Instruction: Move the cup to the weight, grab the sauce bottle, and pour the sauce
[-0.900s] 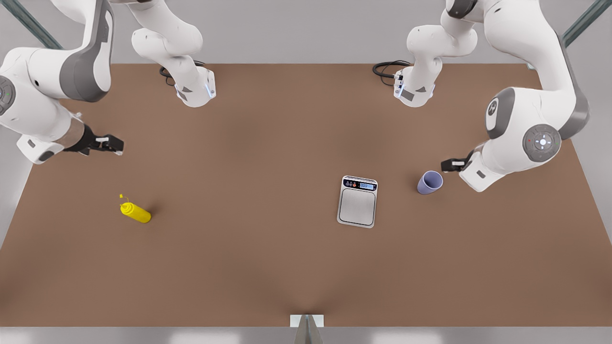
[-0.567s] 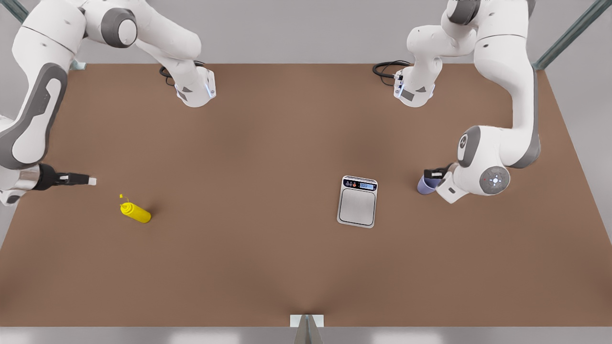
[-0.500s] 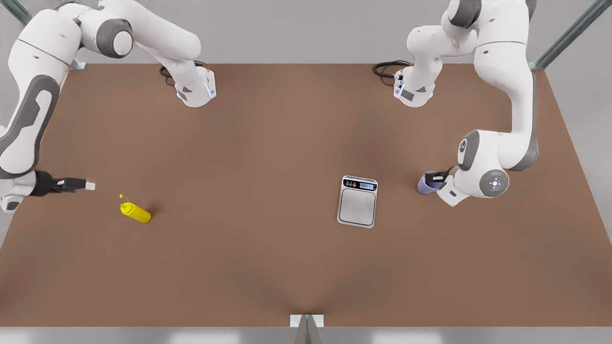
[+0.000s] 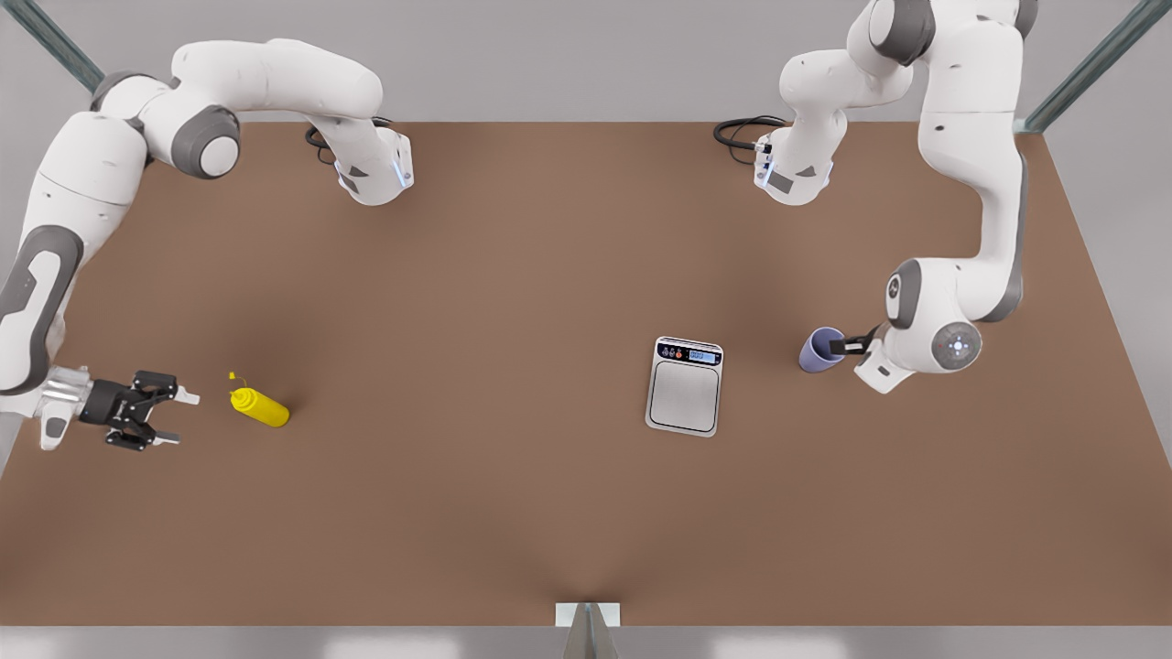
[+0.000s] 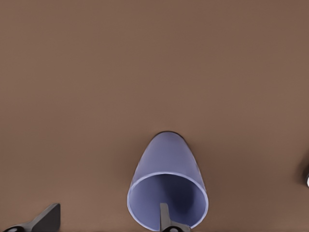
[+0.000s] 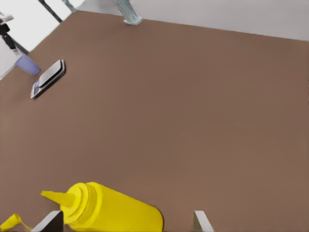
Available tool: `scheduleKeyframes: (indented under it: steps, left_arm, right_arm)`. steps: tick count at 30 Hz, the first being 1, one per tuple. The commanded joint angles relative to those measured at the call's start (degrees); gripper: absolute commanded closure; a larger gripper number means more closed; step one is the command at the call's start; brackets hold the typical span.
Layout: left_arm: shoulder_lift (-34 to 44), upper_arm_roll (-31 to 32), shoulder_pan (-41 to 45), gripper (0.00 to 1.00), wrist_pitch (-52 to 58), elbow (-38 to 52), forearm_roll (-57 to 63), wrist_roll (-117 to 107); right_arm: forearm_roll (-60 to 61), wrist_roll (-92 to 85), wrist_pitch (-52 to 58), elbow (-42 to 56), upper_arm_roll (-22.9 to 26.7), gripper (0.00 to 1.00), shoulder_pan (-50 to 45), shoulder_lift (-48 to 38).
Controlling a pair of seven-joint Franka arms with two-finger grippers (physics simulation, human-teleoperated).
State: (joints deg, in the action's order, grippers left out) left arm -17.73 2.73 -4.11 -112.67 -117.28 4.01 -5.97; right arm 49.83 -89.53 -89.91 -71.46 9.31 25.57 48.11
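Note:
The lavender-blue cup (image 4: 821, 350) stands on the brown table, to the front view's right of the weight (image 4: 684, 386), a flat silver scale with a blue display. My left gripper (image 4: 847, 346) is open at the cup's rim. In the left wrist view one finger (image 5: 164, 218) sits inside the cup (image 5: 166, 166) and the other (image 5: 47, 220) is well outside it. The yellow sauce bottle (image 4: 260, 407) rests at the front view's left. My right gripper (image 4: 179, 418) is open just left of it. In the right wrist view the sauce bottle (image 6: 113, 208) lies between its fingers, untouched.
Both arm bases and black cables (image 4: 743, 133) sit at the table's far edge. The right wrist view also catches the weight (image 6: 47, 79) and the cup (image 6: 28, 65) far off. A metal bracket (image 4: 587, 618) marks the near edge.
My right gripper has dropped toward the near side, turned to face the sauce bottle and now shows spread fingers. My left gripper shifted slightly, with one finger now inside the cup.

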Motion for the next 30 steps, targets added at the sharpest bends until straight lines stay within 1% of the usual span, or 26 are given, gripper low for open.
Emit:
scheduleKeyframes:
  steps: [1,3,6,7,8,10,11,13,17,19,20,21,23,25,27,28,30]
  left_arm:
    - [-0.72,-0.01,0.07,0.00,-2.73,-1.19,-0.06,2.81]
    - [-1.25,-0.01,0.25,0.00,-6.34,-3.22,-0.06,2.81]
    - [-2.66,-0.01,0.25,0.00,-8.18,-3.30,-0.06,2.81]
    - [-2.83,-0.01,0.25,0.03,-9.15,-3.30,-0.06,2.90]
    - [-2.92,-0.01,0.25,0.29,-9.85,-3.30,-0.06,2.81]
    - [-2.83,-0.01,0.16,0.64,-9.85,-3.13,-1.73,2.81]
    - [-2.75,-0.01,0.16,0.70,-9.94,-3.04,-2.34,2.90]
    - [-2.66,0.08,0.34,0.78,-10.47,-2.87,-2.61,2.90]
    - [-2.13,0.17,1.21,0.79,-10.29,-1.37,-3.57,3.07]
    - [-0.29,0.35,2.27,0.79,-8.28,1.17,-3.84,1.93]
    - [-0.29,0.35,4.37,0.79,-4.15,4.77,-3.84,-0.26]
    - [-0.37,0.35,7.89,0.79,-3.26,7.50,-3.66,-3.95]
    - [-2.13,1.05,13.69,0.79,-0.45,14.79,-3.49,-12.30]
    - [-6.70,6.23,14.48,0.79,-0.36,22.53,-3.40,-20.47]
    - [-10.92,9.22,14.83,0.79,-0.45,27.01,-3.13,-23.56]
    - [-13.91,9.31,16.33,0.79,-0.54,30.44,-3.05,-24.61]
    - [-15.93,9.31,17.39,0.79,-1.06,32.29,-3.05,-26.81]
  right_arm:
    - [9.49,-46.96,-2.47,-1.57,-0.08,0.00,0.97,0.93]
    - [10.38,-47.32,-2.20,-3.86,-0.25,0.00,1.50,0.93]
    - [10.38,-47.67,-1.85,-7.11,-0.52,0.00,1.41,1.11]
    - [10.38,-47.75,-1.24,-7.55,-0.60,0.00,1.41,1.11]
    - [10.38,-47.76,0.43,-7.55,-0.52,0.00,1.50,0.93]
    - [9.76,-47.75,3.68,-9.39,-0.52,0.00,1.50,0.67]
    - [9.76,-49.51,4.04,-11.33,-0.52,0.00,1.59,0.67]
    - [9.67,-50.48,4.12,-11.86,-0.43,0.00,1.59,0.67]
    - [9.50,-51.45,4.56,-13.44,-0.43,0.00,1.77,0.75]
    - [9.24,-51.45,4.56,-13.53,-0.43,0.00,1.77,0.84]
    - [9.23,-51.45,4.56,-13.53,-0.43,0.00,1.68,0.93]
    - [9.23,-51.45,4.56,-13.88,-0.43,0.00,1.50,1.11]
    - [9.41,-51.45,4.48,-14.32,-0.52,0.00,1.15,1.54]
    - [9.94,-51.45,4.30,-14.14,-0.60,0.00,0.71,1.99]
    - [9.94,-51.54,4.30,-13.79,-0.60,0.00,0.80,2.42]
    - [10.03,-51.45,4.30,-13.88,-0.60,0.00,0.71,2.78]
    - [10.11,-51.54,4.12,-13.79,-0.60,0.00,0.62,3.22]
